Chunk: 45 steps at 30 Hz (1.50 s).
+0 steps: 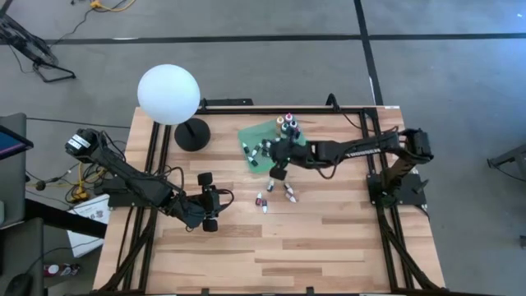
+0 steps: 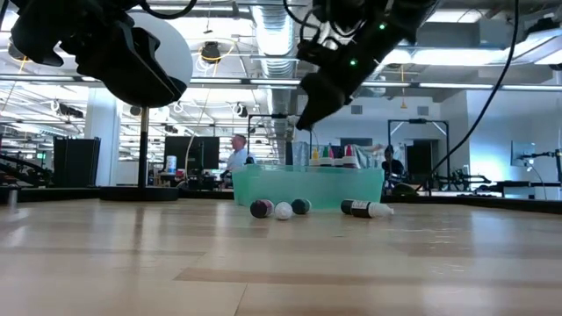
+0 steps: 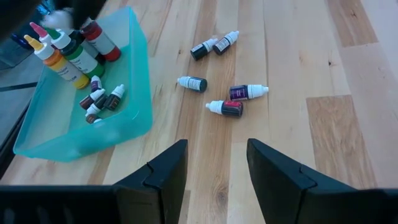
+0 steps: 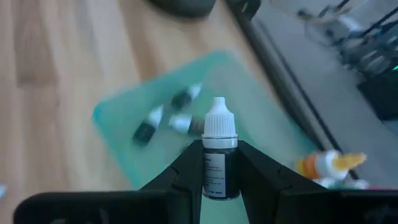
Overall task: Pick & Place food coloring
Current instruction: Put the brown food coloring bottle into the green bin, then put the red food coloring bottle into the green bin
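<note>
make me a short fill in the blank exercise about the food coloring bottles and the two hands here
1. The right hand is shut on a small bottle with a ____ cap.
2. That bottle hangs above the ____ tray.
3. In the left wrist view, ____ small bottles lie on the wooden table outside the tray.
4. The left hand holds ____.

Missing words: white; green; five; nothing

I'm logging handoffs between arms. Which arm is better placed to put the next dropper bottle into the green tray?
The right. The right gripper is shut on a dropper bottle above the green tray. The left gripper is open and empty, well short of the loose bottles.
</note>
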Tool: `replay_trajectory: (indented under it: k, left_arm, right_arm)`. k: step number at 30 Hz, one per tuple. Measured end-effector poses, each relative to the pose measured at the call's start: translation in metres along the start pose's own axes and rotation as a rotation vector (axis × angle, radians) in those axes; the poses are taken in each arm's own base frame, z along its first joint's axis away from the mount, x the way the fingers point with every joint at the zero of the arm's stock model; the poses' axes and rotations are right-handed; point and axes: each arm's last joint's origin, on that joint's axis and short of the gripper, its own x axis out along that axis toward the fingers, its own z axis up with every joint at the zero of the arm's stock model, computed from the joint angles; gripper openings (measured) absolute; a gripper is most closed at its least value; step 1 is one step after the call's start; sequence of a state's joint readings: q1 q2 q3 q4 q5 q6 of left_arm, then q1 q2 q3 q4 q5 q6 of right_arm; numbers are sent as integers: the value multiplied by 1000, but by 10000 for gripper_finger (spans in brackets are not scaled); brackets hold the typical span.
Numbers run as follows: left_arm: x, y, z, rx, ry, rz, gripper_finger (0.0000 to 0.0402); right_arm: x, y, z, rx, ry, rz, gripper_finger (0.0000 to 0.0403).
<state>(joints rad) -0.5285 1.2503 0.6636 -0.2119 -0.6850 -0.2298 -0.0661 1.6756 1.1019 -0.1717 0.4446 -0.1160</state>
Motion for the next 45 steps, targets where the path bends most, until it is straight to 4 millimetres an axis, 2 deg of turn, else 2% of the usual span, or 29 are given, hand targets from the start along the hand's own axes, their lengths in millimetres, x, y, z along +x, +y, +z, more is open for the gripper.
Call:
replay_trajectory:
  k: [7,12,20,23,29,32,36,45]
  left_arm:
    - [0,0,-1,6,7,2,160]
    - [0,0,-1,9,10,3,160]
    - [0,0,-2,9,11,5,160]
    - [0,1,-2,9,11,7,160]
    - [0,1,-2,9,11,7,160]
    - [0,0,-2,9,12,3,160]
    - [0,0,-1,3,6,-6,160]
    - [0,-1,3,-14,-30,-15,160]
  right_arm:
    - [25,1,2,-25,-62,-5,77]
    - [41,1,-6,-36,-30,-14,77]
    - [52,-5,-15,-22,10,-9,80]
    - [53,-9,-15,3,8,-11,95]
    - [53,-13,-15,10,8,-19,153]
    - [52,-8,-14,-15,3,-12,176]
    - [39,3,-7,-71,-21,0,194]
    - [-12,31,-3,-163,21,40,189]
